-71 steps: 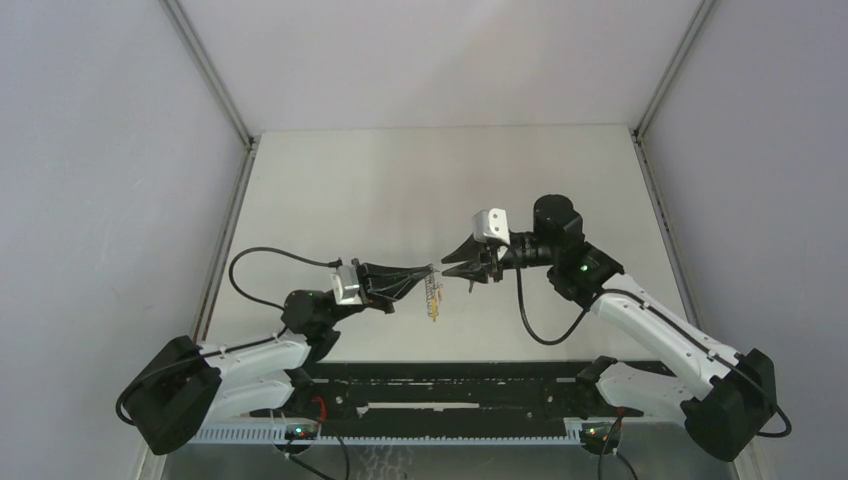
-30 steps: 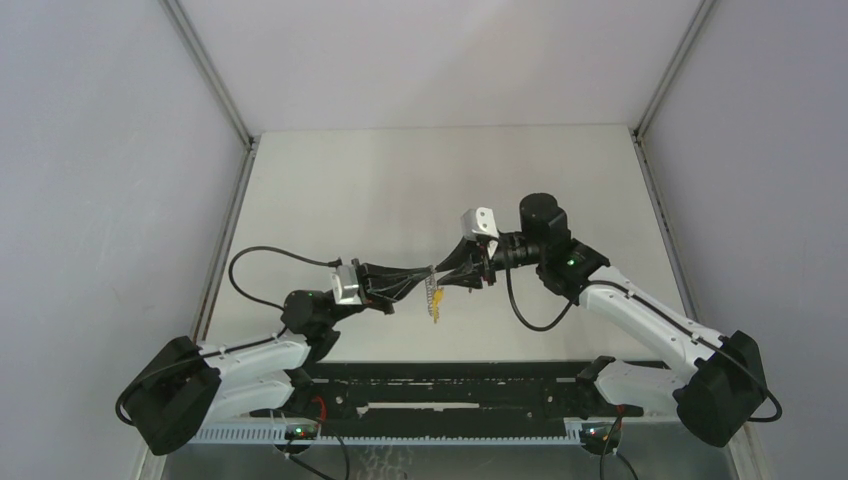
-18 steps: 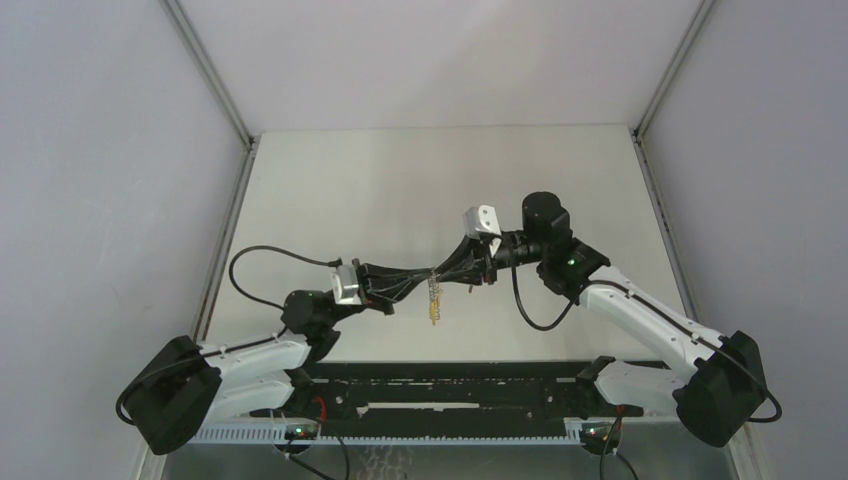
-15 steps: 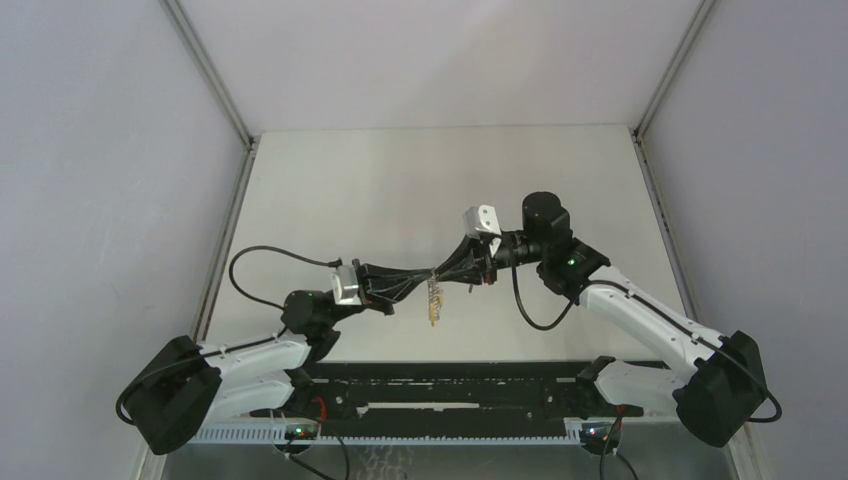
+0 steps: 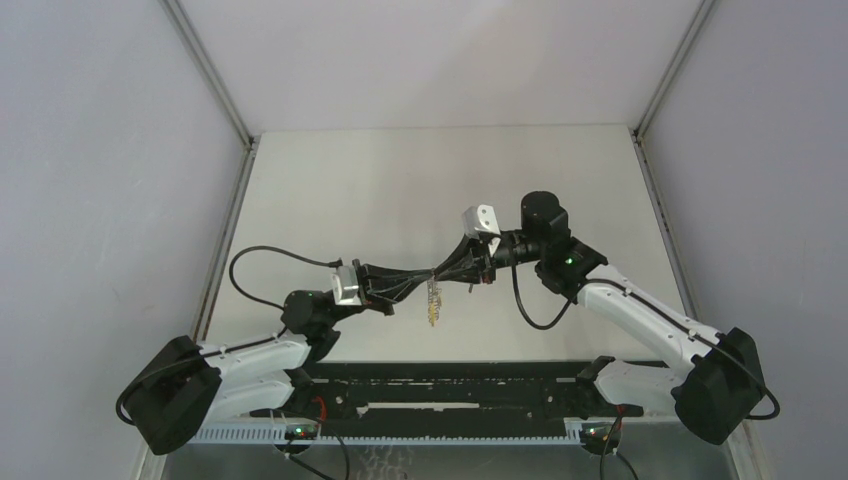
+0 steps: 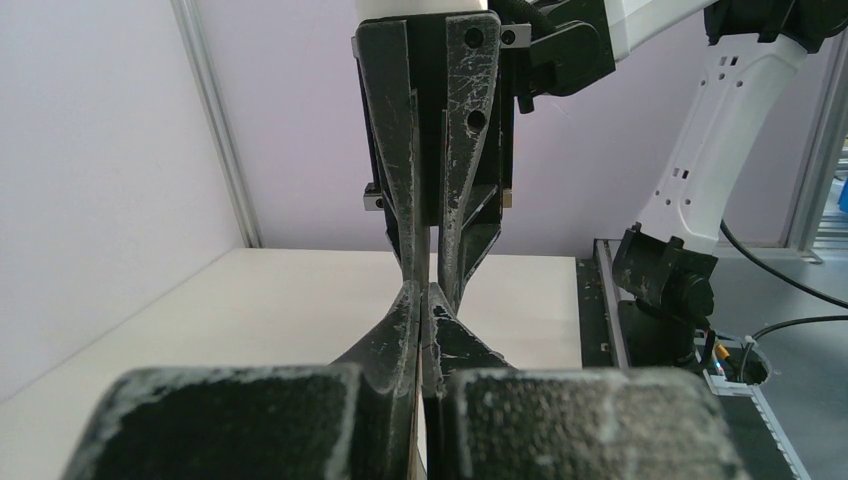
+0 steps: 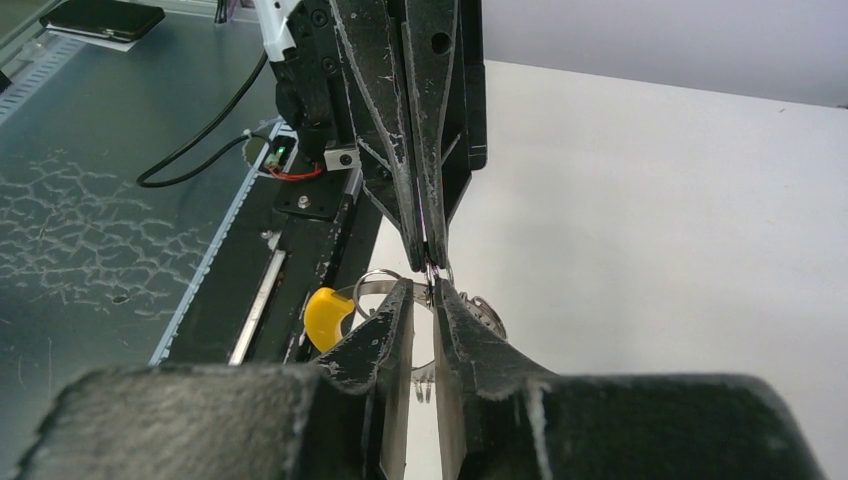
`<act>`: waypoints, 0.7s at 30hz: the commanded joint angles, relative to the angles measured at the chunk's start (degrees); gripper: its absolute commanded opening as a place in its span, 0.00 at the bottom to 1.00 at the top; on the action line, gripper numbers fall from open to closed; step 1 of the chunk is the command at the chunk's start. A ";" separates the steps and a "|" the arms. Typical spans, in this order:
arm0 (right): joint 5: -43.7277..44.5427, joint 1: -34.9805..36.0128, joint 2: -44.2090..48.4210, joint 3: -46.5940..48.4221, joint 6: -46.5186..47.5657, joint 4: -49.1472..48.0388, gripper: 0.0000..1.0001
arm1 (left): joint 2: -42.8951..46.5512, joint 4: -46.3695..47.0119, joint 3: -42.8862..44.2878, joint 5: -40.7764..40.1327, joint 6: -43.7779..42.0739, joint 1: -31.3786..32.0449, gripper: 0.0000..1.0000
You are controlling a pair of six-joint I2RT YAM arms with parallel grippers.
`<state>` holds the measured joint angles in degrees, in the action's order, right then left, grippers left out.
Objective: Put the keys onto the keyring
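I see left gripper (image 7: 430,258) clenched on keyring (image 7: 486,312), up in air. Yellow key (image 7: 325,314) hangs just beside. My right gripper (image 7: 424,292) nearly closed at same ring — can't tell if gripping.

A pale bench (image 5: 400,180) was spread beneath and beyond the jaws. It was enclosed left, right and beyond them by lilac-grey walls (image 5: 100,150), joined by aluminium posts (image 5: 208,75). Soft, even light was cast.

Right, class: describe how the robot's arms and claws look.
The left arm and right arm are white shells with black joints, each trailing a looped black cable. The left claw and right claw each have two tapering, scuffed black fingers.
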<state>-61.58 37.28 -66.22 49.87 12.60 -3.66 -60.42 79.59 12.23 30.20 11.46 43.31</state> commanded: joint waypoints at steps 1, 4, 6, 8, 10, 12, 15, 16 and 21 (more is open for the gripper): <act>-1.26 0.54 -0.14 1.37 -0.70 -1.51 0.11 | 1.18 3.82 3.57 -0.84 0.47 -0.16 0.00; -0.99 0.62 -0.22 1.37 -0.42 -1.10 0.07 | 1.33 3.82 3.59 -0.84 0.49 -0.16 0.00; -0.74 0.60 -0.32 1.40 0.07 -0.43 0.03 | 1.36 3.82 3.59 -0.84 0.56 -0.16 0.00; -0.41 0.70 -0.40 1.37 0.43 0.12 0.00 | 1.43 3.82 3.59 -0.84 0.58 -0.07 0.00; 0.12 0.70 -0.32 2.29 1.36 2.38 0.00 | 1.30 3.82 3.48 -0.84 0.53 -0.07 0.00; 1.81 0.64 0.05 3.98 3.41 6.88 0.00 | 1.11 3.84 3.07 -1.08 0.22 -0.07 0.00; 6.91 0.67 1.44 7.05 6.49 15.91 0.00 | 1.20 3.82 1.54 -2.49 -0.20 -0.14 0.12; 9.34 0.73 1.90 8.27 7.00 19.23 0.00 | 1.41 3.82 0.96 -3.19 -0.55 -0.14 0.18; 24.82 2.57 0.54 17.51 7.46 40.71 0.00 | 2.65 3.73 -2.75 -5.94 -2.28 -0.21 0.36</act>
<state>-49.82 38.24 -66.13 59.57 18.13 18.92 -59.33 79.90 11.81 27.62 10.90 43.31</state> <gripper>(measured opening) 0.003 0.321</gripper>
